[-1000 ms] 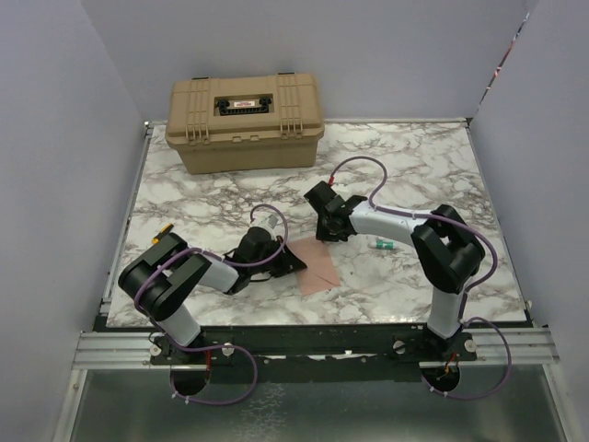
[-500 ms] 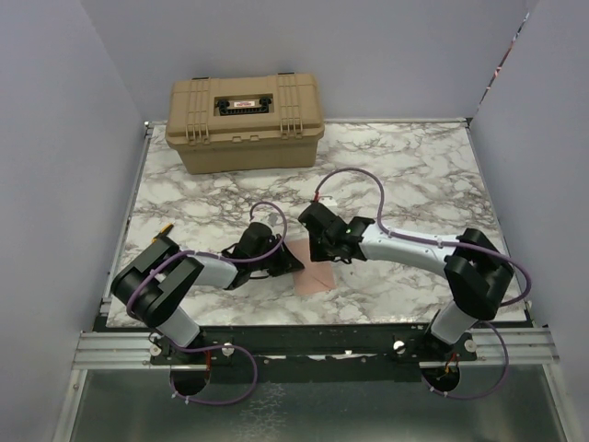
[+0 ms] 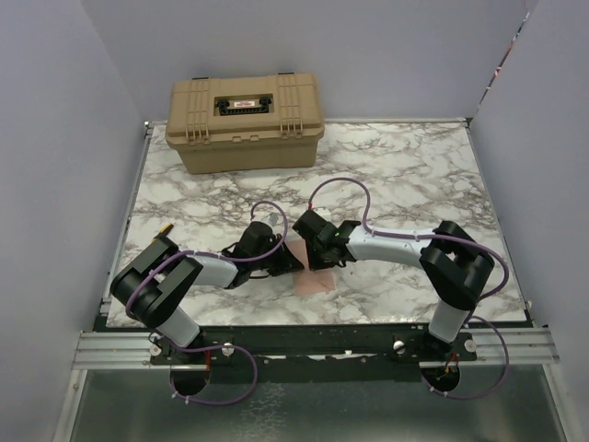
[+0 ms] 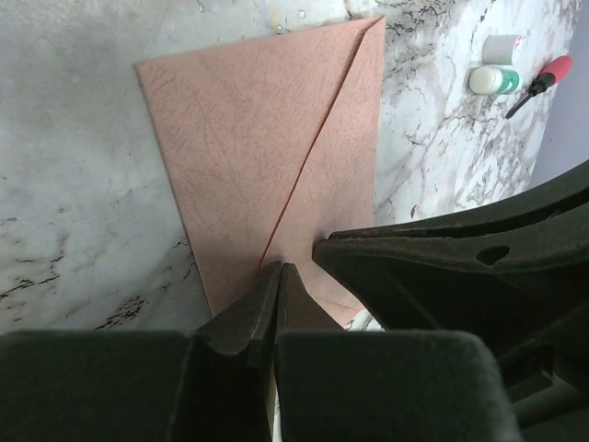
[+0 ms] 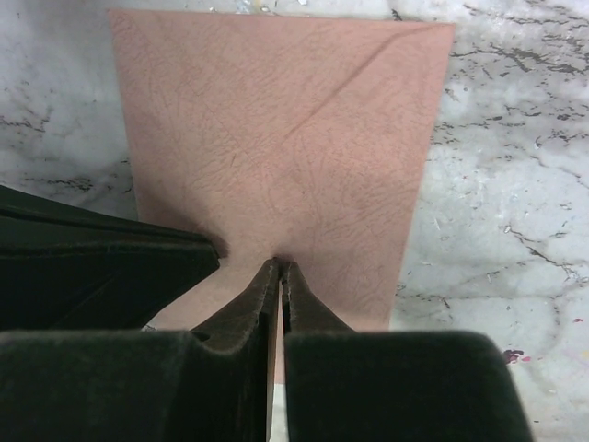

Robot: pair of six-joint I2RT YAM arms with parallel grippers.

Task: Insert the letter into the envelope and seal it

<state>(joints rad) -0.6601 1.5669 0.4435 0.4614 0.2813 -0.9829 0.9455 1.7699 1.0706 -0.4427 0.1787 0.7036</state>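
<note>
The envelope (image 4: pixel 267 147) lies flat on the tabletop (image 4: pixel 74 203), stretching away ahead of both claws. The left claw (image 4: pixel 279 269) is closed, tips touching its diagonal fold. The right claw (image 5: pixel 279 264) (barely a slit between its fingers) is closed too, tips on the paper.

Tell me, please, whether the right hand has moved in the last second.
Yes. The right hand has moved toward the table's near edge and slightly left, away from the case.

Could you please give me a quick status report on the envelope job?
Left gripper shut, right gripper shut, both tips down on the pinkish-brown paper envelope. Flap folded over, flat. Letter not in sight. Nothing blocking.
</note>
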